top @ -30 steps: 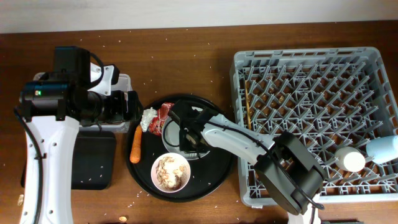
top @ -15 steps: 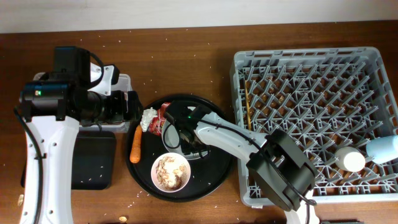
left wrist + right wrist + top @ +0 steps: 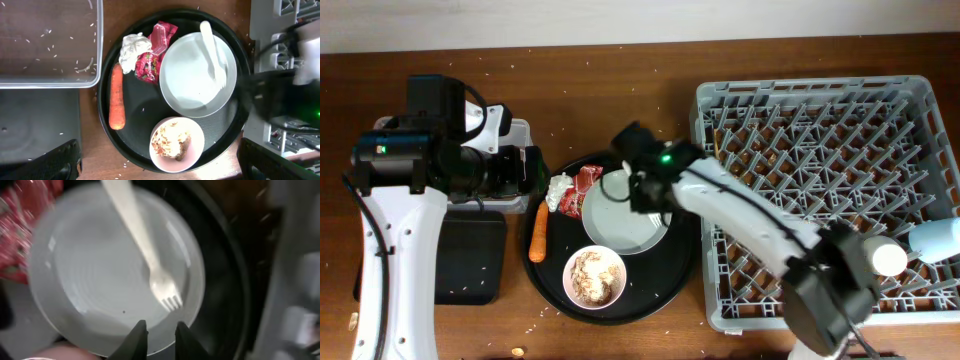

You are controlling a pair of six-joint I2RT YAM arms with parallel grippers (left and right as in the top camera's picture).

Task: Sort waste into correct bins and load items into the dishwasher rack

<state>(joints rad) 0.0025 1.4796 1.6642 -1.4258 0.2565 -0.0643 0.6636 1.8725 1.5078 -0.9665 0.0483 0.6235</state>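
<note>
Waste crowds the round tray (image 3: 672, 265) in the overhead view. The tissue (image 3: 559, 188) and red wrapper (image 3: 582, 190) touch just left of the plate (image 3: 620, 225). The carrot (image 3: 537, 232) lies along the tray's left edge, and rice scraps (image 3: 595, 275) fill the bowl (image 3: 568, 268). We see the right claw (image 3: 642, 192) above the plate, the left claw (image 3: 530, 170) just left of the tray, and the rack (image 3: 800, 110) on the surface to the right.

From the left wrist we see its fingers (image 3: 55, 160) spread wide, the clear tub (image 3: 50, 81) at upper left, and a fork (image 3: 212, 52) lying on the plate.

From the right wrist, that claw's tips are narrowly parted over the plate's rim, pinching nothing.
</note>
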